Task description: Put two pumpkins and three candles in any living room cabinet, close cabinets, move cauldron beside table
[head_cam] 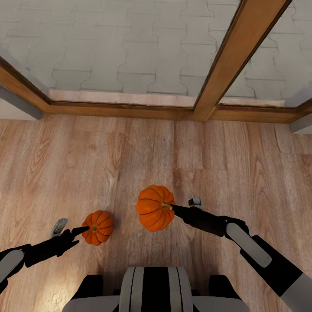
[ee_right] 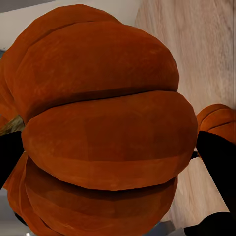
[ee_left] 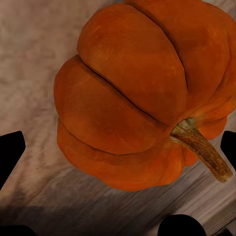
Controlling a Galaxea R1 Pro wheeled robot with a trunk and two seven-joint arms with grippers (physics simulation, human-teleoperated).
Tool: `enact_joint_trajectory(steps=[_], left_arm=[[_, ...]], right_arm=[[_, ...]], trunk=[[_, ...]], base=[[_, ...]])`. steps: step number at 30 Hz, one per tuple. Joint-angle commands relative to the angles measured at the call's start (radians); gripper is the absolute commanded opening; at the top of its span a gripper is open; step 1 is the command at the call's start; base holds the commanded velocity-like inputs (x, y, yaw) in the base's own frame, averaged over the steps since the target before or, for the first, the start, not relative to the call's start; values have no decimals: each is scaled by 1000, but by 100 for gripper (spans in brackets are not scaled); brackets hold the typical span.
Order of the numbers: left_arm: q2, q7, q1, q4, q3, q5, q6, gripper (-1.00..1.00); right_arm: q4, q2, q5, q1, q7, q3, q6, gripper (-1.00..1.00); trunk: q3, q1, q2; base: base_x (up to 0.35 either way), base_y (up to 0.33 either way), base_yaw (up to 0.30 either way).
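Over wood floor—only the right hand clasps a pumpkin.

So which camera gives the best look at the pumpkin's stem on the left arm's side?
The left wrist view: the left pumpkin shows its curved brown stem close up. In the head view it is small, stem just a dot. The right wrist view catches only its edge.

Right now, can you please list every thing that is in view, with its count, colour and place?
pumpkins: 2, orange; one at the left tool, one at the right tool, which looks bigger in the head view
floor: 1, light brown wood, under both pumpkins
frame: 1, brown wood, with glass panes, ahead at the floor's far edge
paving: grey, beyond the glass
left tool: 1, black, tip at its pumpkin
right tool: 1, black, fingers around its pumpkin
trunk: 1, grey and black, lowest in the head view
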Motion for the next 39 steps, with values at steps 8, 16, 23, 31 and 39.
enact_joint_trajectory(steps=[8, 16, 23, 31, 39], left_arm=[[1, -4, -1, -1, -1, 1, 2, 100], [5, -40, -1, 0, -1, 1, 2, 100], [14, -96, -1, 1, 2, -1, 2, 100], [15, -98, -1, 5, 6, -1, 2, 100], [15, -97, -1, 13, 8, -1, 2, 100]], right_arm=[[0, -1, -12, -1, -11, 1, 8, -100], [0, -1, -12, -1, -21, 1, 8, -100], [0, 0, -12, -1, -29, 1, 8, -100], [1, 0, -12, -1, -30, 0, 8, -100], [0, 1, -12, -1, -31, 0, 8, -100]], trunk=[[0, 1, -1], [0, 2, -1], [0, 2, -1], [0, 3, -2], [0, 5, -3]], base=[[0, 0, 0], [0, 0, 0], [0, 0, 0], [0, 0, 0], [0, 0, 0]])
